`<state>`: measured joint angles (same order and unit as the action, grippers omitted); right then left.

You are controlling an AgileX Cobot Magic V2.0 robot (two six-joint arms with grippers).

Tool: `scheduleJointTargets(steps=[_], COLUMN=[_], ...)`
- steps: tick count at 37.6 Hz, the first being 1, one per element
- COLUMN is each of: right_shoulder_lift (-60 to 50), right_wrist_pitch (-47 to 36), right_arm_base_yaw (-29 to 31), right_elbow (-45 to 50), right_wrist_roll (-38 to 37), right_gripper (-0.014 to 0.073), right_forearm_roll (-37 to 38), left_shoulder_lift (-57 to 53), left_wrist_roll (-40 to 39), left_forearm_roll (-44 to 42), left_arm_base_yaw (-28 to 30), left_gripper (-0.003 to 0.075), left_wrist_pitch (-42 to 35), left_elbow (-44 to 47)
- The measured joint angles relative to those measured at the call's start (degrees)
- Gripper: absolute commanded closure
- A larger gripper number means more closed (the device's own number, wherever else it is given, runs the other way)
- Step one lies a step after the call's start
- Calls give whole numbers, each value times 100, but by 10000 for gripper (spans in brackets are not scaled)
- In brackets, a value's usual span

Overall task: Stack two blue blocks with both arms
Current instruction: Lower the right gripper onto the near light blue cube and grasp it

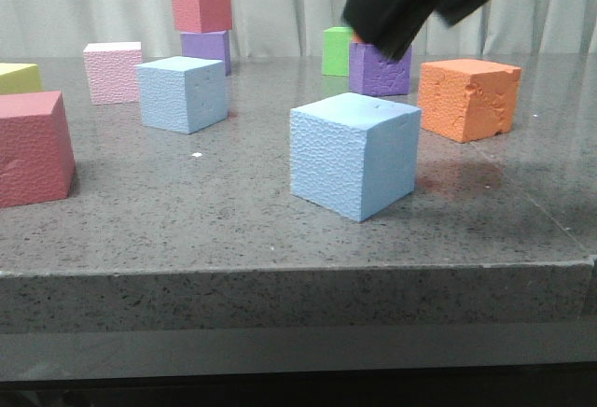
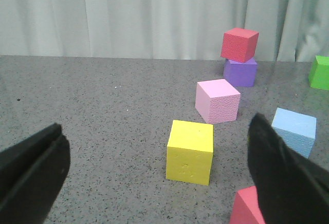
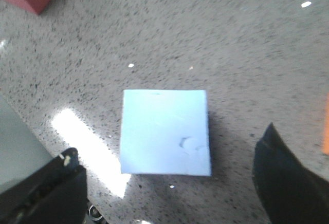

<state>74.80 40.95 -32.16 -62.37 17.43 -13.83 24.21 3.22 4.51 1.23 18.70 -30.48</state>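
Observation:
Two sky-blue blocks stand apart on the grey table. The near one (image 1: 354, 155) is front centre; the far one (image 1: 183, 93) is back left. My right gripper (image 3: 168, 147) hangs open above the near blue block (image 3: 165, 131), its fingers (image 3: 43, 193) wide on either side and clear of it. In the front view the right arm (image 1: 401, 6) is a black shape at the top right. My left gripper (image 2: 157, 129) is open and empty, well above the table. A yellow cube (image 2: 190, 151) lies ahead between its fingers, and the far blue block (image 2: 294, 130) shows behind one finger (image 2: 282, 178).
A red cube (image 1: 201, 7) sits on a purple cube (image 1: 207, 50) at the back. A pink cube (image 1: 113, 72), a green cube (image 1: 338, 50), another purple cube (image 1: 380, 71) and an orange cube (image 1: 468, 99) stand behind. A large red cube (image 1: 33, 147) is at the left edge.

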Motion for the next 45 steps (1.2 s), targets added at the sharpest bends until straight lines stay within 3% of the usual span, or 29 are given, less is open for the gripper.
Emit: scheduleJointTargets(steps=[26, 29, 35, 37, 45], right_shoulder_lift=[1048, 1113, 1125, 1125, 1125], right_wrist_pitch=[-439, -439, -439, -439, -439], right_arm_base_yaw=[-164, -164, -164, -164, -164], right_elbow=[-65, -65, -65, -67, -77], right_wrist_roll=[3, 3, 3, 3, 3], right_gripper=[-55, -4, 228, 267, 270], right_forearm_roll=[1, 1, 1, 1, 1], left_shoulder_lift=[0, 0, 0, 0, 0], left_wrist_roll=[0, 0, 0, 0, 0], left_forearm_roll=[0, 0, 0, 0, 0], left_arm_base_yaw=[0, 0, 0, 0, 0], left_gripper=[41, 41, 41, 40, 41], left_wrist_pitch=[0, 0, 0, 0, 0], left_elbow=[0, 0, 0, 0, 0])
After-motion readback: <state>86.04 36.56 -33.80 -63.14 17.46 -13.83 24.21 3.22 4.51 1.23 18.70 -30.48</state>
